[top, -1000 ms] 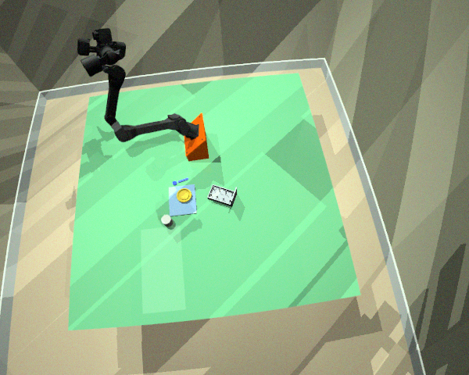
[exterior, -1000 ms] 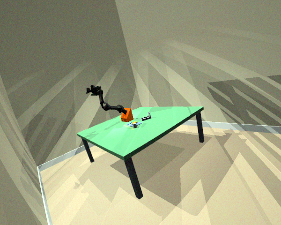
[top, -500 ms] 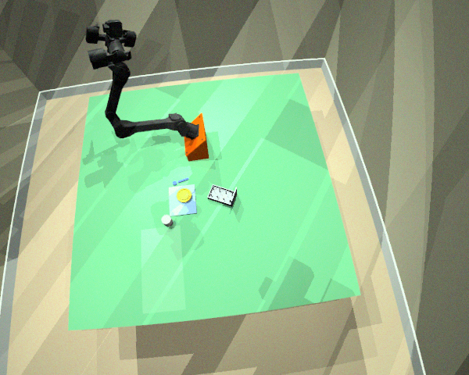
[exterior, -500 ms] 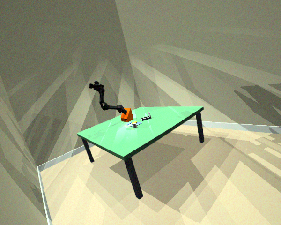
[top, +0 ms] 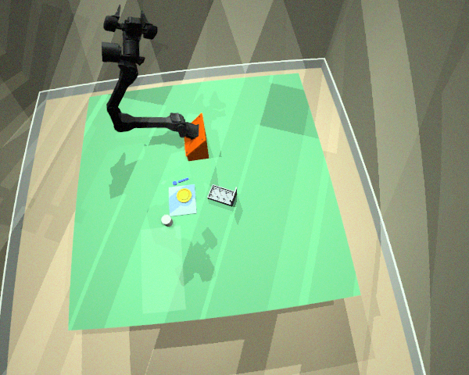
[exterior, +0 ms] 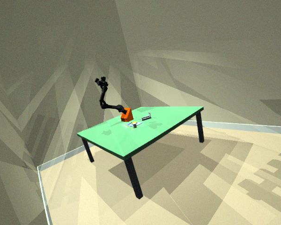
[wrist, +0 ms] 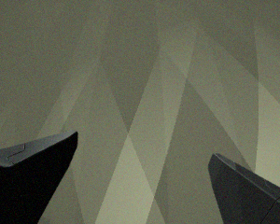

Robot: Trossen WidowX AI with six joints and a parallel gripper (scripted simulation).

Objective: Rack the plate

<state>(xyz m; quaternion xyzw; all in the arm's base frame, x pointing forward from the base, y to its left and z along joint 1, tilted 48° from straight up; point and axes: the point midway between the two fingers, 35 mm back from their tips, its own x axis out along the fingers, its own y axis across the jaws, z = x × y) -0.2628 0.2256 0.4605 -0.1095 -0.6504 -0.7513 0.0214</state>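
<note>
Lying flat: plate, yellow, round, ringed, on a pale blue mat.
Dish rack: grey, just beside.
Gripper: raised high, fingers spread, holding nothing.

- The plate lies on the mat.
- The dish rack sits just right of the plate.
- The cup stands near the plate, in front and left.
- The block stands behind the plate.
- The gripper is up high, far behind the plate.
</note>
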